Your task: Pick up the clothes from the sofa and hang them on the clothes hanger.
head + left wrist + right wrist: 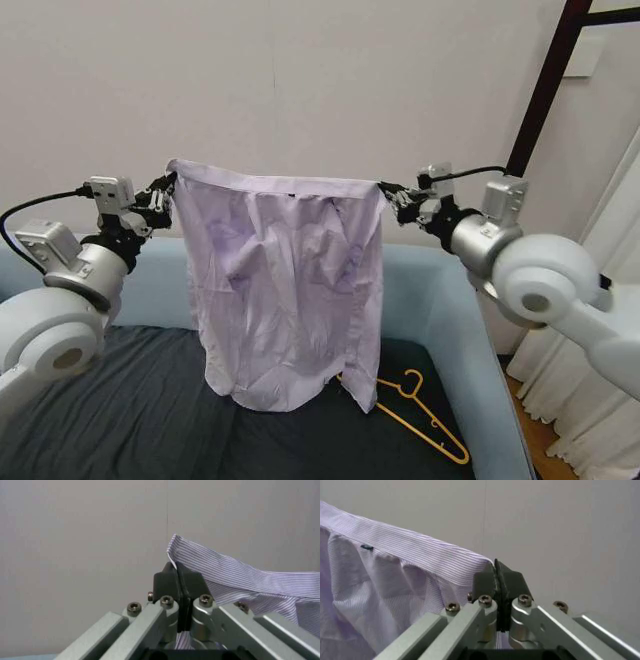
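While the lilac striped shirt [285,290] hangs spread above the blue sofa [455,330], the left fingers [166,583] pinch one top corner and the right fingers [485,582] the other, its upper edge stretched between them. An orange hanger [425,410] lies on the dark seat cushion [120,400], below the hem.

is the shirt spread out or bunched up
Spread out: the shirt hangs flat, its top edge stretched between the left gripper and right gripper, each shut on a corner.
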{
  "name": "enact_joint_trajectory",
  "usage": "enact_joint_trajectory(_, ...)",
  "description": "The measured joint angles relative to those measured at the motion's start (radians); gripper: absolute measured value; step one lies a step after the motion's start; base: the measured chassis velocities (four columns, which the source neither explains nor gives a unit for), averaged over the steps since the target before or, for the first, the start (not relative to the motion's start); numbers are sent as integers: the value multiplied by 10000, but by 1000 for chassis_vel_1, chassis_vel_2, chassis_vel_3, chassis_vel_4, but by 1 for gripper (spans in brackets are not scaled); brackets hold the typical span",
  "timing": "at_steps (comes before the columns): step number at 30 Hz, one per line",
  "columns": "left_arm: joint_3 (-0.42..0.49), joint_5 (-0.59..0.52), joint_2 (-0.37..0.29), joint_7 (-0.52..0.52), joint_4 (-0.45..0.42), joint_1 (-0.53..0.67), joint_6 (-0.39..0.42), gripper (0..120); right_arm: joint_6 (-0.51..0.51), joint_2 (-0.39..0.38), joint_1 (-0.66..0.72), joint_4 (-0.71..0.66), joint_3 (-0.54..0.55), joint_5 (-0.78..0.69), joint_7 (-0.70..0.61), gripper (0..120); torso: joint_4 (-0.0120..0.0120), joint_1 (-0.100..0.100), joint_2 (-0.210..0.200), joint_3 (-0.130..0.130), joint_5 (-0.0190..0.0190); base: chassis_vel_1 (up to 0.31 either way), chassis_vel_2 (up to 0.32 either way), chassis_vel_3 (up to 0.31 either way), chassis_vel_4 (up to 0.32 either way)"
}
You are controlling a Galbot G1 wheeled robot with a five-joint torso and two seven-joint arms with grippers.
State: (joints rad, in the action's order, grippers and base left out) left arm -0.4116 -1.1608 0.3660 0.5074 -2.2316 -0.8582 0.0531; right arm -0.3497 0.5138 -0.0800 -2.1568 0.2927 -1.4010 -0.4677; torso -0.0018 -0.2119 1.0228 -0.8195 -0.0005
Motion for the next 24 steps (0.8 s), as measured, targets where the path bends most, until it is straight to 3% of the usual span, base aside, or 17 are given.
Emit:
enact_joint_trajectory(6,-675,-129,-10,715,-834,-367,400,0,-93,-43,79,-388,-102,-416,-134,0,8,0,0,0,0,0,0,0,0)
enact_joint_trajectory(14,-555,-40,209,832,-509,-582,569,0,-201,210,-173,-259,-245,-628,-257,0,8,0,0,0,-4,0,0,0,0)
enact_joint_trajectory(18,178,362,847,907,-104,-729,676,0,-180,416,-1039,-296,-132,-368,-470,0,4,-1,0,-1,-5,0,0,0,0)
enact_joint_trajectory(24,1166,1376,2210,698,1113,-1233,749,0,-129,1202,-4068,-52,-379,987,-576,0,6,-1,-1,-3,0,0,0,0,0)
